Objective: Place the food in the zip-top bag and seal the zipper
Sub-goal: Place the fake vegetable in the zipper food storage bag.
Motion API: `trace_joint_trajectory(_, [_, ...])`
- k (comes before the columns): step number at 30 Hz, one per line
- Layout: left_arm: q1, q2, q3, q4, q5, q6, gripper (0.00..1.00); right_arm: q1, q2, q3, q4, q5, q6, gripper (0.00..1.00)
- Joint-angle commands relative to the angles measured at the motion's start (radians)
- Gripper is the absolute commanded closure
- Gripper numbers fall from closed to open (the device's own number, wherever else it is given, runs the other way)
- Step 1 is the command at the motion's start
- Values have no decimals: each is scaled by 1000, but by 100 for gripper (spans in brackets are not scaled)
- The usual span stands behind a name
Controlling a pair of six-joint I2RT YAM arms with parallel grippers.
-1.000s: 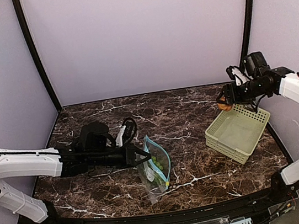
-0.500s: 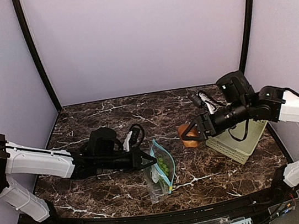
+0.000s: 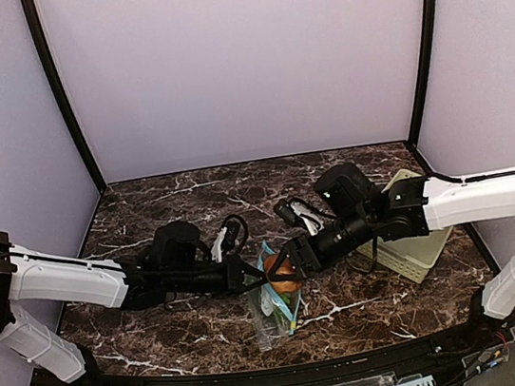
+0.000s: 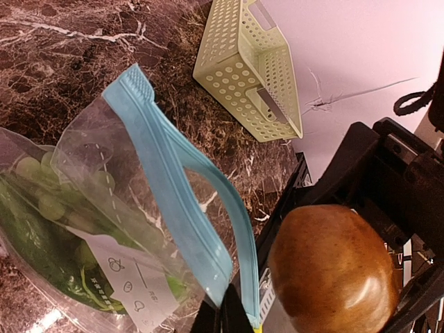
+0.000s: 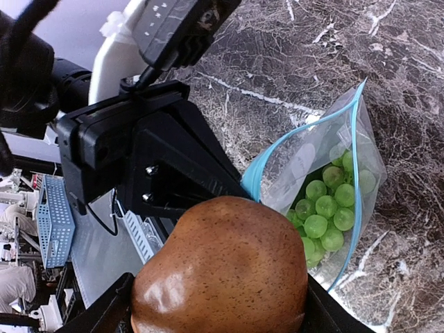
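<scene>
The clear zip-top bag lies near the table's front middle, its mouth held open. My left gripper is shut on one lip of the teal-blue zipper; the other lip bows away from it. Bright green lumpy food sits inside the bag. My right gripper holds the brown-orange oval food between its fingers, right at the bag's mouth and close to the left fingertips. That brown food fills the lower right of the left wrist view, beside the zipper.
A pale green slotted basket stands tilted at the right behind the right arm, also seen in the left wrist view as the basket. Dark marble table stretches toward the back wall. Both arms meet over the front middle.
My right arm has swung from the basket at the far right across to the bag, carrying the brown food. The left gripper kept hold of the zipper lip and shifted slightly right.
</scene>
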Motion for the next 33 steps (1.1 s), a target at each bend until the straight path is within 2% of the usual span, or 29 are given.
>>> trace_joint_trajectory(1, [-2, -43, -14, -21, 1, 12, 99, 8, 51, 9, 83, 15, 28, 39])
trace_joint_trajectory(18, [-3, -78, -28, -39, -9, 17, 99, -23, 174, 19, 65, 68, 51, 39])
trace_joint_trajectory(24, [-3, -84, -30, -42, -9, 17, 99, -23, 223, 86, -23, 124, 4, 40])
trace_joint_trajectory(33, [-3, -87, -34, -39, -14, 18, 99, 7, 268, 155, -62, 185, -32, 37])
